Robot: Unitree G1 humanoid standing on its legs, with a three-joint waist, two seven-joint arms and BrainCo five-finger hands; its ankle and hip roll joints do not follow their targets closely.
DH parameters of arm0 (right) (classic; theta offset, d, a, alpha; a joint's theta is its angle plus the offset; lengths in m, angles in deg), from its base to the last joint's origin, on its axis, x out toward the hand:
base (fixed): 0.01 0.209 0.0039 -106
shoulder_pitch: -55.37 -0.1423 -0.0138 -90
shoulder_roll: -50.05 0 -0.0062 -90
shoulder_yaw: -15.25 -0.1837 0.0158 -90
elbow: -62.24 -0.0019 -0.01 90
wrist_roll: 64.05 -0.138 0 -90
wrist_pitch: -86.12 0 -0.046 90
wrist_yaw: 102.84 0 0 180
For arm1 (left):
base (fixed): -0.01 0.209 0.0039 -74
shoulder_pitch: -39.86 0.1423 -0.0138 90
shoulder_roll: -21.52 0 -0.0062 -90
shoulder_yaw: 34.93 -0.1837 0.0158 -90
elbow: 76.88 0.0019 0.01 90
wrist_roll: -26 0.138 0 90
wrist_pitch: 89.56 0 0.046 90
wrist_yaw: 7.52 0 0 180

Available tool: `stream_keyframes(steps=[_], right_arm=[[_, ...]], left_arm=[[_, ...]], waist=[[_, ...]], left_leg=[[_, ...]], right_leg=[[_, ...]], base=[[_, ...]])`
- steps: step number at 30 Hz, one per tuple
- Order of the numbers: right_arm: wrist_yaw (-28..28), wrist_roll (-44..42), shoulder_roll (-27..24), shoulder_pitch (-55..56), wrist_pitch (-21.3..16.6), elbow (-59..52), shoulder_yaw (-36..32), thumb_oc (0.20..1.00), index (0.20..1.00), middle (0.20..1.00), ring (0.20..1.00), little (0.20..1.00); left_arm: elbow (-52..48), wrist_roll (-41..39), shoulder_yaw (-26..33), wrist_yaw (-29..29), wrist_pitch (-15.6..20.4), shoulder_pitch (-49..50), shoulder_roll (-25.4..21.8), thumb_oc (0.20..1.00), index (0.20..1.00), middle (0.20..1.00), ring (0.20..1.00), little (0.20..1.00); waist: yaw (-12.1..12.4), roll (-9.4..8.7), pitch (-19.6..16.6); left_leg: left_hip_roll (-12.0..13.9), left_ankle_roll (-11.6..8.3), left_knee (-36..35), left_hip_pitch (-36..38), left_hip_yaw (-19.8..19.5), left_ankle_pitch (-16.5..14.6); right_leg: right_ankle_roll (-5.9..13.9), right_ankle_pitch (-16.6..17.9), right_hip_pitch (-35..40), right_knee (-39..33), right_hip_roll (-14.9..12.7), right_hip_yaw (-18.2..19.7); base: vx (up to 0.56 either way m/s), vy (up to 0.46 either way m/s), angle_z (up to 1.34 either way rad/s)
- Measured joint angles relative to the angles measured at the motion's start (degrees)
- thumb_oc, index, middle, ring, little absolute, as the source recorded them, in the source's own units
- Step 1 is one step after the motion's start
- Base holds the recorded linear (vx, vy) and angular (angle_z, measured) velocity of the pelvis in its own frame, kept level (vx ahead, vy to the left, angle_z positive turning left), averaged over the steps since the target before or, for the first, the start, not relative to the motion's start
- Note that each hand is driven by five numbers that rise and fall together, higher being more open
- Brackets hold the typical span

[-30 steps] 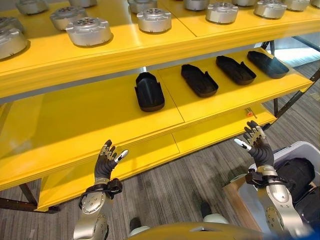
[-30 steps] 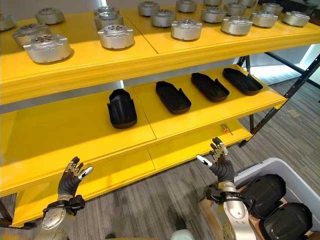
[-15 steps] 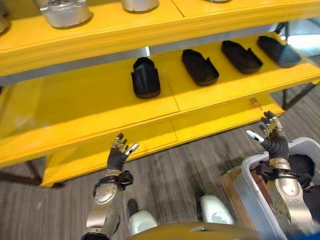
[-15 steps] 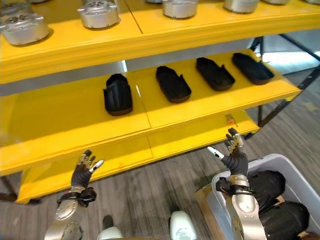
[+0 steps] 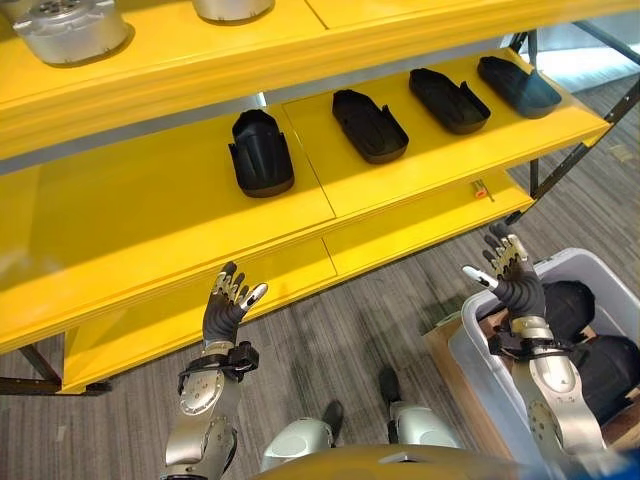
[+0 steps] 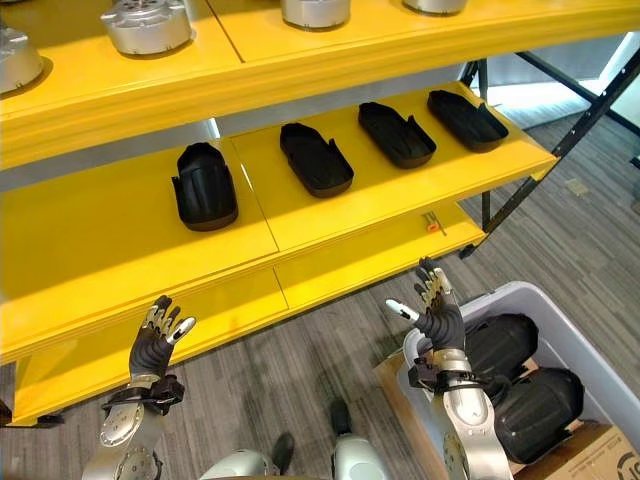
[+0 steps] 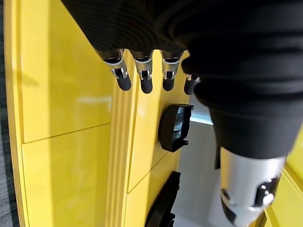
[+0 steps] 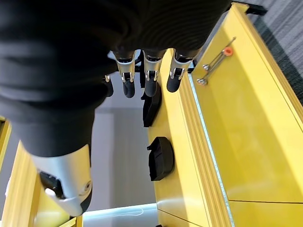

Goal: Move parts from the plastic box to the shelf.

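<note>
Left eye view: left hand (image 5: 222,313), right hand (image 5: 510,283) spread, empty.

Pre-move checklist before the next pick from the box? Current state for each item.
1. Left hand empty, fingers straight: ok.
2. Right hand empty, fingers straight: ok.
3. Black parts left in the plastic box, two showing: ok.
4. Right hand down at a part: not ok, it is raised above the box's near rim.
5. Free space on the middle shelf left of the four placed parts: ok.
6. Small orange-tipped tool lies on the lower ledge, apart from the placing area: ok.
</note>
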Motion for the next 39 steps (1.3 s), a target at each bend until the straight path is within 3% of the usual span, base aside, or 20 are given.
stream_keyframes(steps=[4,10,14,16,18,19,20,21,22,23,25,29,30,32,33,34,39], right_arm=[[0.0,-0.4,-0.2,-0.8,0.5,0.0,0.0,1.0,1.0,1.0,1.0,1.0],[-0.2,-0.5,-0.3,-0.7,1.0,0.0,0.1,1.0,1.0,1.0,1.0,1.0],[-0.7,-1.5,-0.2,1.6,1.4,-0.1,0.1,1.0,1.0,1.0,1.0,1.0],[-1.0,-1.5,-0.2,2.1,1.7,-0.4,-0.1,1.0,1.0,1.0,1.0,1.0],[-1.0,-1.5,0.0,1.9,2.2,-0.4,0.0,1.0,1.0,1.0,1.0,1.0],[-1.0,-1.5,0.0,1.8,2.2,-0.3,0.0,1.0,1.0,1.0,1.0,1.0],[-0.9,-1.4,0.0,1.0,2.2,-0.1,0.1,1.0,1.0,1.0,1.0,1.0],[-0.9,-1.4,-0.2,0.4,2.2,0.0,0.1,1.0,1.0,1.0,1.0,1.0],[-0.8,-1.4,-0.3,-0.2,2.2,0.1,0.1,1.0,1.0,1.0,1.0,1.0],[-0.8,-1.3,-0.3,-0.2,2.2,0.0,0.1,1.0,1.0,1.0,1.0,1.0],[-0.9,0.1,-0.4,-0.8,2.3,0.0,0.4,1.0,1.0,1.0,1.0,1.0],[-0.7,0.9,-0.4,-0.3,2.5,0.2,1.6,1.0,1.0,1.0,1.0,1.0],[-0.8,0.9,-0.2,0.3,2.8,0.2,1.9,1.0,1.0,1.0,1.0,1.0],[-1.0,0.9,0.4,1.1,2.9,0.2,2.2,1.0,1.0,1.0,1.0,1.0],[-1.0,0.9,-0.5,1.5,3.5,0.3,1.3,1.0,1.0,1.0,1.0,1.0],[-0.9,0.9,-0.7,0.9,3.5,0.0,0.5,1.0,1.0,1.0,1.0,1.0],[0.6,0.9,-0.9,0.3,3.4,0.0,-3.9,1.0,1.0,1.0,1.0,1.0]], left_arm=[[0.0,0.0,-0.4,0.0,-0.1,0.7,0.0,1.0,1.0,1.0,1.0,1.0],[0.0,0.0,-0.2,0.0,-0.2,1.0,-2.0,1.0,1.0,1.0,1.0,1.0],[-0.1,0.0,-0.3,0.1,-0.3,1.3,-4.9,1.0,1.0,1.0,1.0,1.0],[-0.1,0.0,0.0,0.0,-0.4,1.0,-6.4,1.0,1.0,1.0,1.0,1.0],[-0.1,0.1,-0.1,0.0,-0.4,0.7,-7.2,1.0,1.0,1.0,1.0,1.0],[-0.1,0.1,-0.1,0.0,-0.6,0.1,-7.3,1.0,1.0,1.0,1.0,1.0],[-0.1,0.1,0.1,-0.1,-0.6,-0.1,-7.2,1.0,1.0,1.0,1.0,1.0],[-0.1,0.1,0.3,-0.2,-0.6,0.1,-7.0,1.0,1.0,1.0,1.0,1.0],[0.1,0.1,1.0,-0.2,-0.5,0.1,-5.9,1.0,1.0,1.0,1.0,1.0],[0.1,0.1,1.0,-0.3,-0.5,0.1,-5.9,1.0,1.0,1.0,1.0,1.0],[0.5,0.1,2.0,-0.2,-0.5,0.7,-5.3,1.0,1.0,1.0,1.0,1.0],[1.1,0.1,3.0,-0.1,-0.6,0.6,-4.0,1.0,1.0,1.0,1.0,1.0],[0.9,0.2,3.2,0.0,-0.5,0.8,-4.0,1.0,1.0,1.0,1.0,1.0],[0.5,0.2,3.8,-0.1,-0.5,1.5,-4.3,1.0,1.0,1.0,1.0,1.0],[0.7,0.5,3.8,-0.1,-0.8,2.7,-2.2,1.0,1.0,1.0,1.0,1.0],[0.6,0.5,3.6,-0.1,-0.8,3.8,-1.7,1.0,1.0,1.0,1.0,1.0],[0.5,0.5,3.4,-0.1,-0.9,3.8,-1.6,1.0,1.0,1.0,1.0,1.0]], waist=[[0.2,0.01,-0.1],[0.3,-0.98,-1.2],[-0.9,-2.93,-2.2],[-1.7,-3.18,-2.4],[-1.8,-2.38,-1.9],[-2.1,-1.94,-1.7],[-0.6,-0.68,-1.2],[0.3,-0.04,-0.7],[0.9,1.92,0.3],[0.8,2.16,0.5],[1.3,2.2,0.8],[-0.5,1.36,0.7],[-0.3,0.05,0.4],[0.0,-2.45,0.0],[0.3,-1.76,-0.5],[0.2,-0.99,-0.4],[-0.7,-0.44,-0.9]], left_leg=[[0.0,-0.4,-0.2,0.7,2.2,-0.3],[0.0,0.82,0.1,1.2,6.4,-1.1],[-0.6,1.6,1.3,-0.7,10.7,-1.7],[-0.3,2.23,2.1,-3.0,13.0,-1.6],[1.3,3.07,2.1,-4.3,16.4,-1.5],[2.0,3.21,2.2,-4.2,17.3,-1.6],[4.8,3.14,1.6,-3.9,21.6,-1.6],[6.3,3.14,1.5,-3.4,24.0,-1.6],[8.2,3.12,0.7,-1.7,26.8,-1.6],[8.6,3.07,0.5,-1.3,27.4,-1.6],[8.8,2.5,-2.5,1.6,32.1,-1.3],[8.9,0.56,-4.1,3.3,34.0,-0.5],[8.3,-0.63,-5.1,4.2,33.9,-0.3],[7.3,-1.93,-5.8,5.3,33.6,0.2],[8.7,-4.13,-5.7,4.9,32.4,0.3],[10.3,-5.16,-6.3,5.1,32.2,0.6],[14.3,-8.08,-7.8,5.3,30.7,2.1]], right_leg=[[0.02,0.8,0.5,-0.9,0.0,1.5],[0.85,0.4,0.1,-0.8,0.5,5.5],[1.43,0.5,-3.4,0.7,1.0,9.7],[3.79,-1.6,-5.9,1.2,1.1,10.8],[4.53,-4.7,-9.6,5.7,2.2,9.8],[4.31,-4.9,-10.6,7.6,2.7,8.5],[1.57,-6.4,-12.4,11.4,1.5,-6.1],[1.33,-6.3,-12.0,11.4,0.4,-11.4],[1.3,-6.1,-9.0,10.1,-4.6,-24.5],[1.69,-5.9,-8.3,9.5,-5.5,-24.3],[3.19,-4.7,-7.0,7.6,-10.3,-25.0],[5.64,-2.0,-3.0,2.0,-12.8,-25.7],[6.09,-1.4,-0.5,1.2,-13.0,-25.6],[6.12,0.4,2.4,0.9,-12.7,-25.1],[4.14,1.5,3.1,-0.5,-10.2,-24.3],[3.5,1.0,3.3,-0.8,-8.8,-24.4],[1.69,-0.1,4.9,-2.6,-4.5,-26.3]], base=[[0.05,0.061,-0.22],[0.01,0.101,-0.36],[-0.03,0.107,-0.51],[-0.05,0.086,-0.63],[-0.06,0.048,-0.78],[0.0,-0.021,-1.19],[0.01,-0.031,-1.36],[0.07,-0.026,-1.98],[0.05,0.006,-1.36],[0.07,0.005,-1.44],[0.07,-0.041,-1.18],[0.06,-0.09,-0.38],[0.03,-0.158,0.02],[0.07,-0.162,0.13],[0.15,-0.189,0.1],[0.19,-0.241,0.05],[0.13,-0.186,0.1]])
